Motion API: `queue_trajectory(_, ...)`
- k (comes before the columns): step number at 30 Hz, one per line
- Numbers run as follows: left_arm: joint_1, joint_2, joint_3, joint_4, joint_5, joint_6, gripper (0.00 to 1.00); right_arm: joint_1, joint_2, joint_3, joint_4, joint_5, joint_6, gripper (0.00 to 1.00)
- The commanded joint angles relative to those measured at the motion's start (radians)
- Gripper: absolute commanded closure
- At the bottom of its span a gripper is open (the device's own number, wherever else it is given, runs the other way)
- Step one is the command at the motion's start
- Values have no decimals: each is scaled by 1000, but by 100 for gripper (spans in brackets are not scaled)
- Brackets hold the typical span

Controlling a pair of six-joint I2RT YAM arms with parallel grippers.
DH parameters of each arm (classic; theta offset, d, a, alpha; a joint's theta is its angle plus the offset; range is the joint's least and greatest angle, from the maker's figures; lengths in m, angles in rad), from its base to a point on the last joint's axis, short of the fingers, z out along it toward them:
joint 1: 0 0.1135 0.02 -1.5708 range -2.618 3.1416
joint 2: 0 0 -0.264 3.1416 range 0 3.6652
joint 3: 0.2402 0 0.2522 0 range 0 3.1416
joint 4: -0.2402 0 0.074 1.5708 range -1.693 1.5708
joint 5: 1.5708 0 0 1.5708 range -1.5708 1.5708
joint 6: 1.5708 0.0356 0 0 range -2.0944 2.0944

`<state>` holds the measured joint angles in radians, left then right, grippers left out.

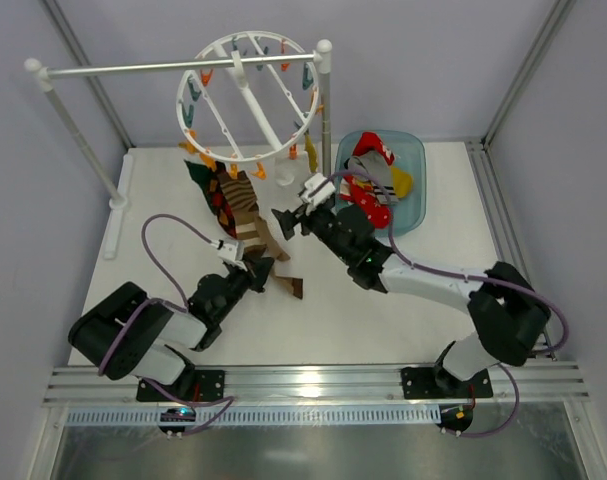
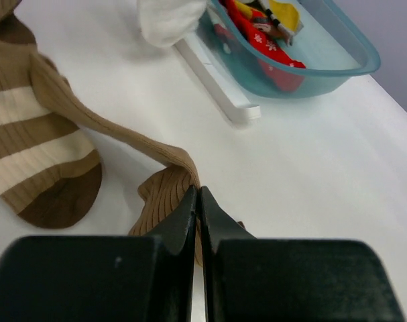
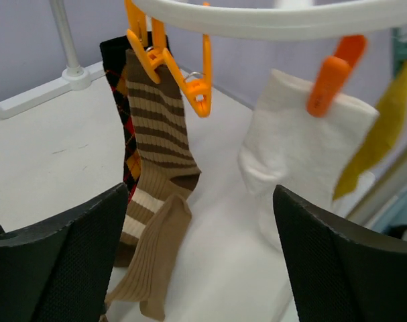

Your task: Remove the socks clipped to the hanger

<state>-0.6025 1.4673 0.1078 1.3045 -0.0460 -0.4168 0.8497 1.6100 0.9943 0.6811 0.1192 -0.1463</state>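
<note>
The white round hanger [image 1: 248, 100] hangs from the rail, with its rim in the right wrist view [image 3: 270, 17]. Clipped to it are an argyle sock [image 3: 123, 134], a brown-and-tan striped sock [image 3: 159, 134], a white sock [image 3: 304, 147] and a yellow sock [image 3: 384, 134]. A plain tan sock [image 2: 89, 121] trails down onto the table. My left gripper [image 1: 255, 268] is shut on it partway along. My right gripper [image 1: 288, 222] is open and empty, facing the gap between the striped and white socks [image 3: 200, 268].
A teal bin [image 1: 408, 205] holding red and yellow socks stands at the back right, and also shows in the left wrist view [image 2: 337, 67]. The white rail stand [image 1: 183, 66] spans the back, with its foot [image 2: 216, 80] on the table beside the bin.
</note>
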Motion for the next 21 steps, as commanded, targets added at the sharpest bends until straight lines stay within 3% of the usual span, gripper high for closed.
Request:
queue_trajectory(1, -43, -80, 56, 5, 66, 59, 100, 5, -220, -141, 121, 121, 13, 9)
queue_trajectory(4, -163, -166, 142, -240, -39, 159, 100, 3, -320, -198, 54, 221, -5, 7)
queue_trajectory(6, -265, -186, 190, -296, -93, 228, 100, 5, -406, -255, 44, 285, -16, 4)
queue_trajectory(10, -306, -165, 279, -324, -54, 214, 100, -15, -516, -351, 101, 460, -33, 0)
queue_trajectory(12, -309, -127, 405, -411, -11, 223, 100, -61, -579, -390, 97, 519, 2, 0)
queue_trajectory(18, -310, 96, 813, -641, 0, 306, 100, -294, -797, -560, 55, 403, 230, 0)
queue_trajectory(21, -307, 188, 970, -686, -35, 374, 100, -327, -926, -621, 44, 410, 263, 0)
